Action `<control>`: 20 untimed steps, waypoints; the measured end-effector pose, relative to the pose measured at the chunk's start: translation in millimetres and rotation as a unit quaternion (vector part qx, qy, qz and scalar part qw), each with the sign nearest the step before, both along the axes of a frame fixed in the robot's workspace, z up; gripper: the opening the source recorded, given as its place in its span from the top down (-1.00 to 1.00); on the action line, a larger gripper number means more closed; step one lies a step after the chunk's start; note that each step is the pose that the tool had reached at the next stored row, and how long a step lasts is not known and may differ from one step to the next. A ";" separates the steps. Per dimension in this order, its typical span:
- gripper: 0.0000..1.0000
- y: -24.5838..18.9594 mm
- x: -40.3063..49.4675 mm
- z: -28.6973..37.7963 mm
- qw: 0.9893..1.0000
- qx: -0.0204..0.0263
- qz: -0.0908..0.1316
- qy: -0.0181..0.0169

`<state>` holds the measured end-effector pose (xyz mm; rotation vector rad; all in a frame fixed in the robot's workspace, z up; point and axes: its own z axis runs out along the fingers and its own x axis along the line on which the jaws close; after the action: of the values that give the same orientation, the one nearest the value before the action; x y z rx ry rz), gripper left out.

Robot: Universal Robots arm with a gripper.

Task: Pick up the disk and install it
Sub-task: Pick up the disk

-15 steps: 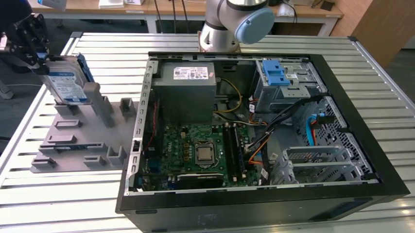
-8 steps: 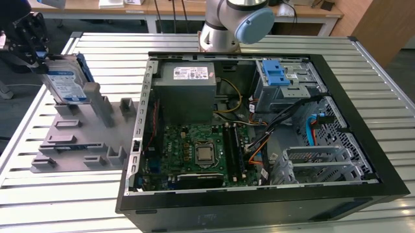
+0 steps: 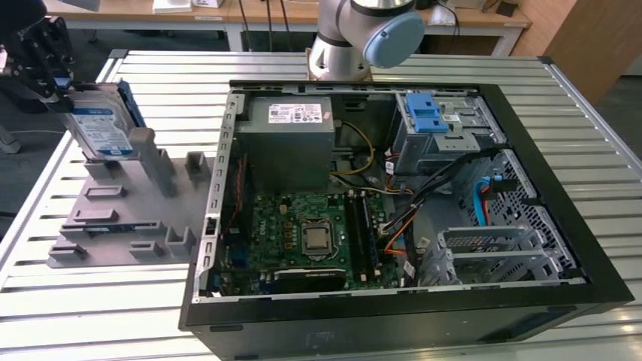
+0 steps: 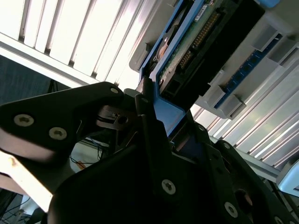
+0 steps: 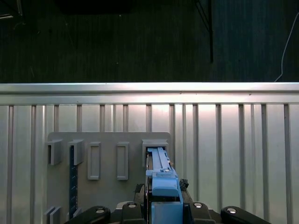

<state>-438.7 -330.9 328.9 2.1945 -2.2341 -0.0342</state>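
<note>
Gripper [image 3: 56, 81] sits at the far end of the exterior view's left side, over the slatted table [image 3: 592, 105]. We note its black fingers [image 4: 148, 122] closed tight on one short end of the disk [image 3: 101, 128], gripping the blue frame.

Disk appearance: a flat silver body with a white-and-blue label on the face turned toward the near side, and blue plastic framing along its edges. In the second wrist view the disk [image 4: 196, 42] shows its other face, a green circuit board with a row of connector pins. In the first wrist view we look along its blue edge [image 5: 161, 177].

Disk stands on edge, top tilted toward the exterior view's left. Its lower end is at the far slot of the grey rack [image 3: 110, 226]; we cannot tell whether it rests in the slot or hangs just above.

The open computer case [image 3: 401, 320] lies right of the rack, well apart from the disk.
</note>
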 end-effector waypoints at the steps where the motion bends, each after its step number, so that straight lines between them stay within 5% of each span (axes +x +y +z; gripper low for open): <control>1: 0.26 0.0 0.0 0.3 1.000 0.000 0.000 0.000; 20: 0.26 0.0 0.0 6.2 1.000 0.000 0.000 0.000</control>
<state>-438.7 -330.9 335.1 2.1945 -2.2342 -0.0342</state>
